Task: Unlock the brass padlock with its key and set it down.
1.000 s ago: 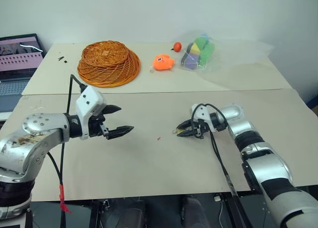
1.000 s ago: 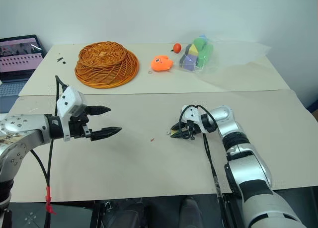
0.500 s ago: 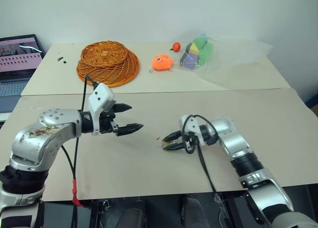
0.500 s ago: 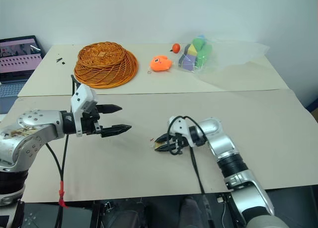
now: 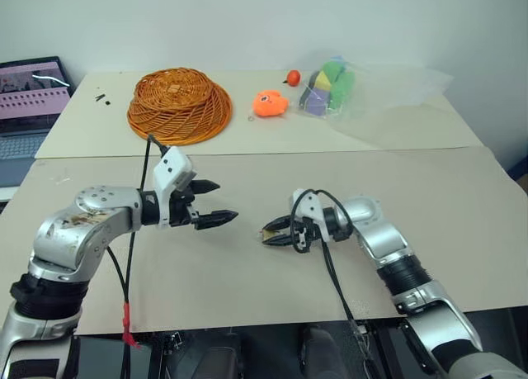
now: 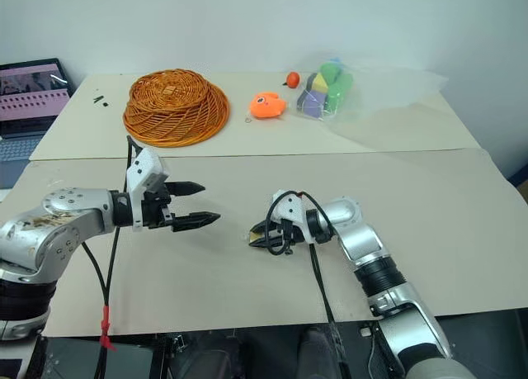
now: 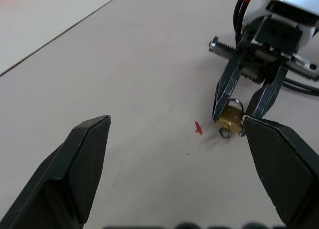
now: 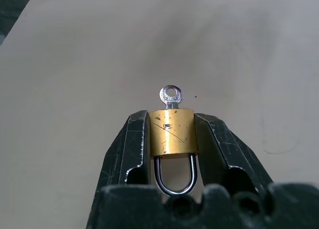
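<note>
One small brass padlock (image 8: 173,131) with a thin silver U-shaped shackle is sitting clamped between the two black fingers of the right tool (image 5: 275,231), the fingers pressing on the opposite sides of its yellow-gold body. The shackle is pointing back toward the wrist, and one small silver key (image 8: 171,96) with a round eyelet head is sticking out of the far end of the body, away from the tool. The right tool is holding the padlock low over the beige counter (image 5: 247,288), near the middle of its front half, with its fingertips aimed toward the left tool (image 5: 211,203).

The left tool is hanging well above the counter with its two black fingers spread wide and gripping nothing; it is facing the right tool across a stretch of bare counter. One tiny red speck (image 7: 198,128) is lying on the counter just beside the padlock, between the two tools.

Toward the back of the counter, one upturned orange wicker basket (image 5: 179,105) is resting, and to its right one orange soft toy (image 5: 270,104), one small orange-red ball (image 5: 293,78) and one clear plastic bag of coloured foam blocks (image 5: 328,86). One open laptop (image 5: 29,98) is sitting off the counter's left edge.
</note>
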Available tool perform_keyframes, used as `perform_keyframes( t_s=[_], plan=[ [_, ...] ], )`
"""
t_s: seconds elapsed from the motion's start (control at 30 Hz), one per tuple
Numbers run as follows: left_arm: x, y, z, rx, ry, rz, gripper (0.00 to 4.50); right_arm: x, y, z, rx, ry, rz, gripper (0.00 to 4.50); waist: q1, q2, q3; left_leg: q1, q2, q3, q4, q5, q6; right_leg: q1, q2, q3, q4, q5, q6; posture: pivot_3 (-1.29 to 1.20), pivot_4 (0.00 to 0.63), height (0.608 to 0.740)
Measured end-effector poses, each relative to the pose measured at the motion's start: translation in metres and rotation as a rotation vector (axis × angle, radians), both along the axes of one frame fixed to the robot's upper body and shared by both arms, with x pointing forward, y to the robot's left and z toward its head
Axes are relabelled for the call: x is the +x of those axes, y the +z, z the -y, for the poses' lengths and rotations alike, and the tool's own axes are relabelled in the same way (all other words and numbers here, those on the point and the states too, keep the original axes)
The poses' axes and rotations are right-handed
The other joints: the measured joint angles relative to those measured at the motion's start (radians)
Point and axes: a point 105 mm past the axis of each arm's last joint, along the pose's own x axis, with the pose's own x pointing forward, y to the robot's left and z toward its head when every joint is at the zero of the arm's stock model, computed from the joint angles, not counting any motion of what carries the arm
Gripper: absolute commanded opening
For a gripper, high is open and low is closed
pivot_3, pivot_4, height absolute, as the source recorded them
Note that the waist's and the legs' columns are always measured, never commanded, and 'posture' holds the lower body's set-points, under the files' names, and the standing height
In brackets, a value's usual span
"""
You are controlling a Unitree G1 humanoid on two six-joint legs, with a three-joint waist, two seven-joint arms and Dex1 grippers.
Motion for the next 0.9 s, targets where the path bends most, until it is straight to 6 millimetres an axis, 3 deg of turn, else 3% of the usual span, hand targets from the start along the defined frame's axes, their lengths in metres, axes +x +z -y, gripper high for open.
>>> perform_keyframes(
  t_s=[0.13, 0.47, 0.5, 0.57, 0.9],
  plan=[
    [0.0011, 0.0023, 0.0001, 0.005, 0.002, 0.011, 4.50, 0.0041, -0.0103, 0.0034, -0.012, -0.022, -0.014, 0.91, -0.001, 0.000, 0.000, 0.000, 0.000, 0.000, 0.000, 0.000, 0.000, 0.000, 0.000, 0.000, 0.000, 0.000, 0.000, 0.00, 0.150, 0.739],
    [0.0012, 0.0023, -0.0005, 0.011, 0.002, 0.013, 4.50, 0.0081, -0.0105, 0.0038, -0.015, -0.019, -0.006, 0.91, -0.001, 0.000, 0.000, 0.001, 0.000, 0.000, 0.000, 0.000, 0.000, 0.001, 0.000, 0.000, 0.000, 0.000, 0.000, 0.00, 0.150, 0.739],
    [0.0012, 0.0022, -0.0005, 0.011, 0.002, 0.013, 4.50, 0.0083, -0.0110, 0.0039, -0.015, -0.020, -0.009, 1.93, -0.001, 0.000, 0.000, 0.001, 0.000, 0.000, 0.000, 0.000, 0.000, 0.001, 0.000, 0.000, 0.000, 0.000, 0.000, 0.00, 0.150, 0.739],
    [0.0014, 0.0022, -0.0007, 0.013, 0.003, 0.014, 4.50, 0.0087, -0.0124, 0.0046, -0.017, -0.024, -0.013, 2.54, -0.001, 0.000, 0.000, 0.001, 0.000, 0.000, 0.000, 0.000, 0.000, 0.001, 0.000, 0.000, 0.000, 0.000, 0.000, 0.00, 0.150, 0.739],
    [0.0027, 0.0041, -0.0003, 0.019, 0.002, 0.026, 4.50, 0.0091, -0.0114, 0.0084, -0.029, -0.025, -0.005, 2.54, 0.003, 0.000, 0.000, 0.001, 0.000, 0.000, 0.000, 0.000, 0.000, 0.001, 0.000, 0.000, 0.000, 0.000, 0.000, 0.00, 0.150, 0.739]
  ],
)
